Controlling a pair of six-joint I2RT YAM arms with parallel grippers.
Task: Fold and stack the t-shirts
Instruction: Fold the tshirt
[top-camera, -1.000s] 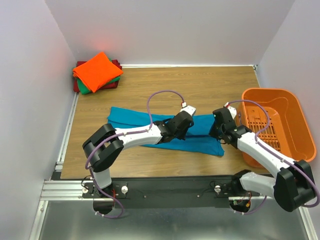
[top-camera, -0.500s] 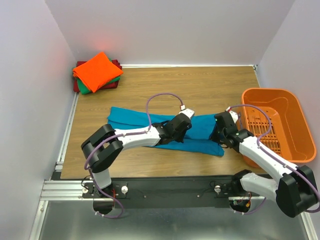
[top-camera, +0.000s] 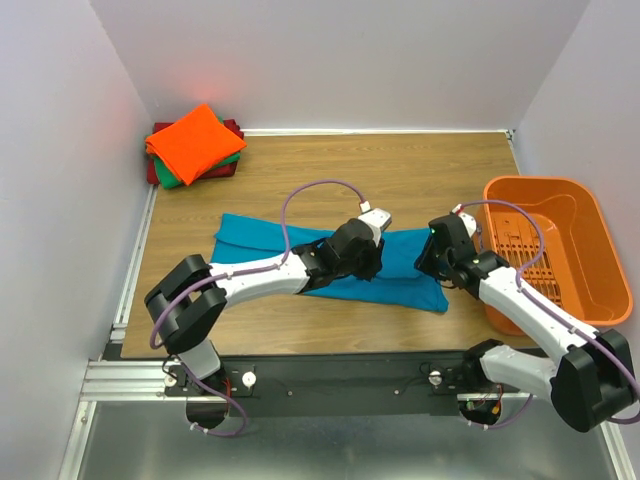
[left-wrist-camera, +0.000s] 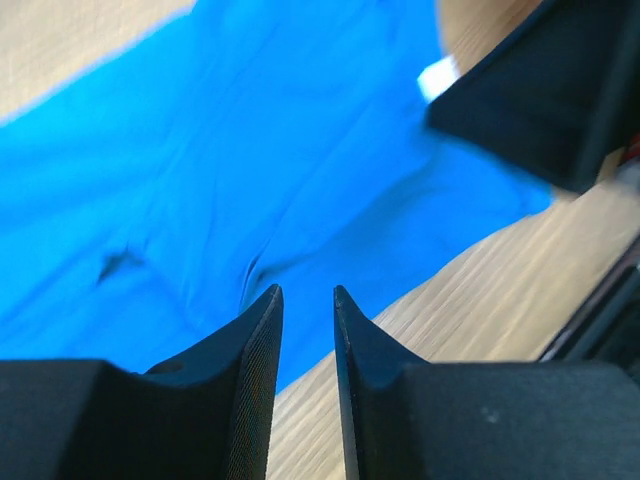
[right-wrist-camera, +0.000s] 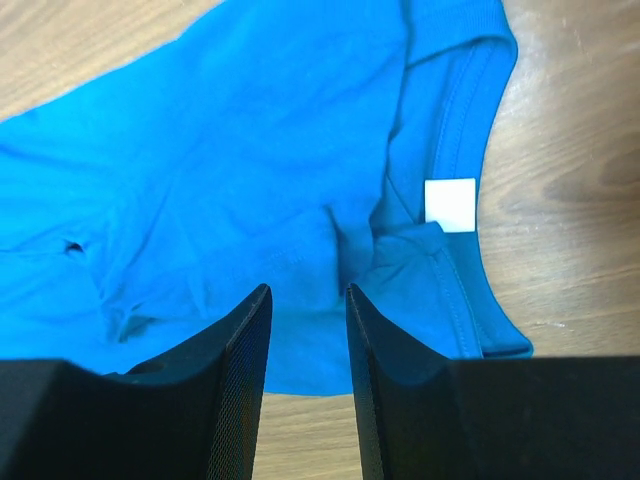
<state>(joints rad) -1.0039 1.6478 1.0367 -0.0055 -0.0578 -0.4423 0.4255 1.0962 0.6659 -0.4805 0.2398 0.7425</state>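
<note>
The teal-blue t-shirt (top-camera: 262, 240) lies as a long folded strip across the middle of the table. My left gripper (top-camera: 365, 266) hovers over its middle near the front edge. In the left wrist view that gripper (left-wrist-camera: 308, 290) is open by a narrow gap, with only cloth (left-wrist-camera: 250, 150) and wood below it. My right gripper (top-camera: 425, 264) is over the shirt's right end. In the right wrist view it (right-wrist-camera: 308, 288) stands open above the cloth (right-wrist-camera: 230, 150), beside the collar with its white label (right-wrist-camera: 450, 204). Folded t-shirts are stacked at the back left, the orange one (top-camera: 195, 140) on top of green (top-camera: 171, 181) and dark red (top-camera: 236, 128).
An orange slotted basket (top-camera: 585, 215) stands at the table's right edge, close to my right arm. Grey walls close in the left, back and right sides. A metal rail runs along the table's left edge (top-camera: 135, 270).
Both grippers have gone from shut to open above the teal shirt. The left arm's elbow has swung slightly left.
</note>
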